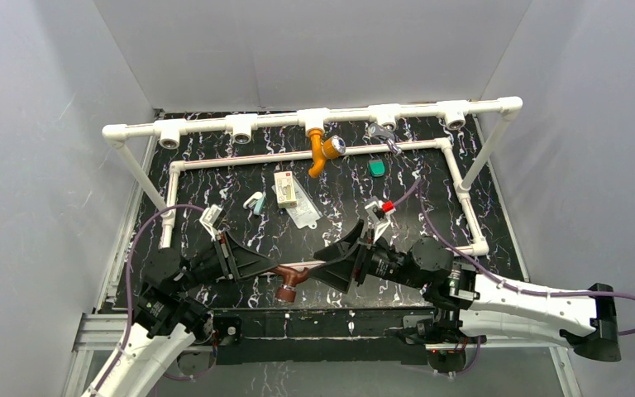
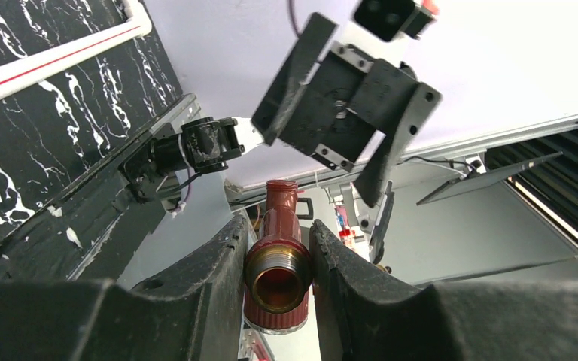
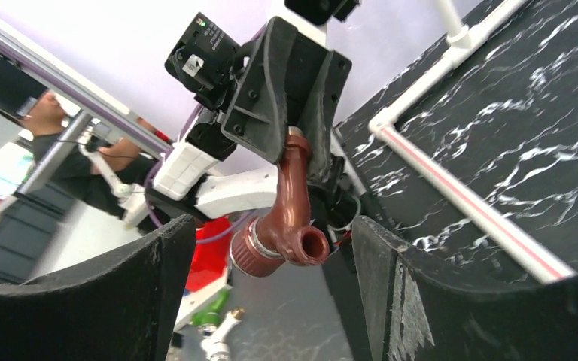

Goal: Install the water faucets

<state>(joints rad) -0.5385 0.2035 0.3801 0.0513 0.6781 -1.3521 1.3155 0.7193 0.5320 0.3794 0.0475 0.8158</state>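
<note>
Faucet (image 1: 291, 278) in dark reddish-brown hangs high above the desk's (image 1: 215, 186) near edge. Its long axis runs roughly left-right. The left end effector (image 1: 269, 266) clamps the threaded end, and the spout curves toward the right end effector (image 1: 331, 266), whose jaws gape around it without touching. Both arms reach inward, held high, facing each other. The orange faucet (image 1: 321, 153) sits on the white pipe frame (image 1: 198, 124).

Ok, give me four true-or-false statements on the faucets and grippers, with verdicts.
1. The left gripper is shut on the reddish-brown faucet. True.
2. The right gripper clamps that faucet too. False: its jaws stand open, clear of it on both sides.
3. The orange faucet hangs at the middle tee of the white pipe frame. True.
4. The green block sits in the right gripper. False: it lies on the table, under the frame.
</note>
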